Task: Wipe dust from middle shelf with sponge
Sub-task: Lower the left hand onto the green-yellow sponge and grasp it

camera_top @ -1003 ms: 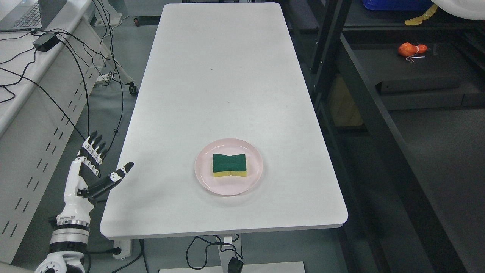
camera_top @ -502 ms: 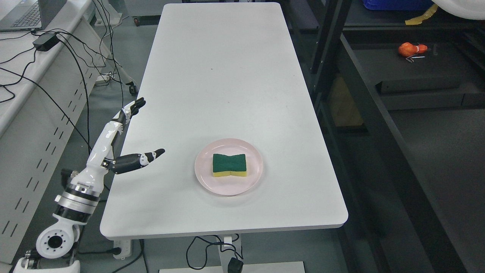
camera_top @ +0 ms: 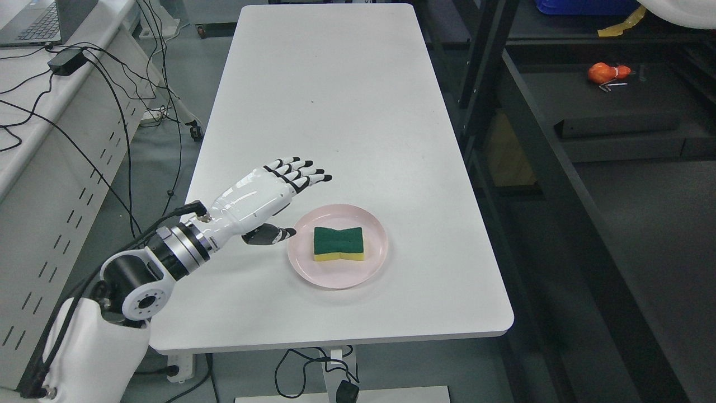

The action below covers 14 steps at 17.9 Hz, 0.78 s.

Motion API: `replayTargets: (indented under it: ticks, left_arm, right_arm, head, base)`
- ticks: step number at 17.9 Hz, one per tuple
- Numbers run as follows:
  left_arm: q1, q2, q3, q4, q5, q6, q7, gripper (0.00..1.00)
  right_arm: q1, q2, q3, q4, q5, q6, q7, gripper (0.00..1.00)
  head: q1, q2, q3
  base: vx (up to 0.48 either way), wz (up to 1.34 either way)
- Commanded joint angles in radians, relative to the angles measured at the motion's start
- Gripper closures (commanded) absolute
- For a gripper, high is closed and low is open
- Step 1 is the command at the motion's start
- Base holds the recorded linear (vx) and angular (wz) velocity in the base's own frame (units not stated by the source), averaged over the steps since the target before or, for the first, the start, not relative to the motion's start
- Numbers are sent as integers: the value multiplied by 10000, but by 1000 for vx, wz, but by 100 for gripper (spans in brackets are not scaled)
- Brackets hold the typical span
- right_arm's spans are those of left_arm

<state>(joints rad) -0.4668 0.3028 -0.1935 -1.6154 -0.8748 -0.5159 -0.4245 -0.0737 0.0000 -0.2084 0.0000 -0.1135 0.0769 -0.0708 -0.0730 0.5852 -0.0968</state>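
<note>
While its arm reaches in from the lower left of the frame, the left hand (camera_top: 263,201) hovers over the white bench (camera_top: 335,101) with fingers (camera_top: 299,170) spread and holding nothing, thumb near the rim of the pink plate (camera_top: 376,263). Just right of the hand, the green-and-yellow sponge (camera_top: 338,243) lies on that plate, below frame centre.

Sponge (camera_top: 338,243) on plate (camera_top: 376,263), plate on table (camera_top: 335,101) near front edge; left hand (camera_top: 263,198) just left of plate; shelving (camera_top: 559,168) right of table.
</note>
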Motion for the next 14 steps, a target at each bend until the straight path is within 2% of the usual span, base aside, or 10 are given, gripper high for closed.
replayTargets:
  ticks: [1, 7, 14]
  left_arm:
    - [-823, 393, -3034, 430, -2189, -72, -706, 12]
    - [-946, -343, -3510, 721, -3047, -87, -802, 13]
    - [-1438, -666, -3480, 1427, -3476, -72, -817, 16]
  right_arm:
    - [0, -175, -2, -174, 0, -2, -28, 0]
    - [0, -175, -2, -174, 0, -2, -28, 0]
    - [0, -175, -2, -174, 0, -2, -28, 0]
  head:
    - [0, 0, 0]
    - [0, 0, 0]
    - [0, 0, 0]
  base:
    - [0, 0]
    - [0, 0]
    - [0, 0]
